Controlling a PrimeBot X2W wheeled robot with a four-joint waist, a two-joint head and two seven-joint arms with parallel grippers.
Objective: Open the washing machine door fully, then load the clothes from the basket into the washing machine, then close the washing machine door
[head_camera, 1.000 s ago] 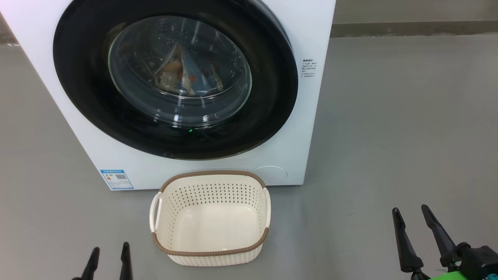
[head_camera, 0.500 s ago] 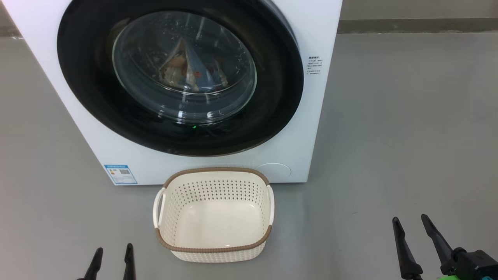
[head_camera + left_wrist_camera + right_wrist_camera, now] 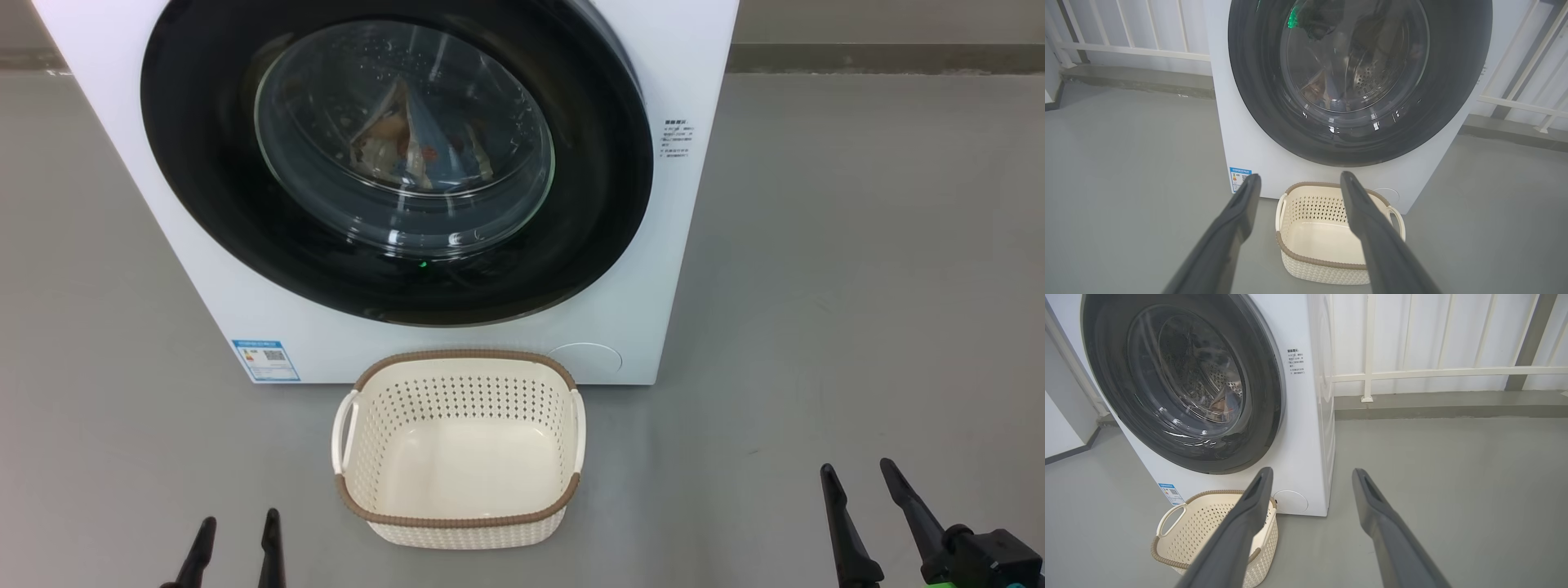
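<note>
Bearing blue label sticker (image 3: 265, 360), washing machine (image 3: 686, 82), print (image 3: 676, 140) illegible

Head camera: shifted; washing machine (image 3: 694, 245) and basket (image 3: 465, 357) now sit further right in view. Right gripper (image 3: 856, 465): lower in view.

Even, soft daylight; glare streaks the washing machine door (image 3: 392, 163); wrist views bend at edges.

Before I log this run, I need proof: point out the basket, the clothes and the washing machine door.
basket (image 3: 457, 521), head view, brown front rim.
clothes (image 3: 402, 149), head view, orange-printed fold.
washing machine door (image 3: 204, 188), head view, black ring, left side.
</note>
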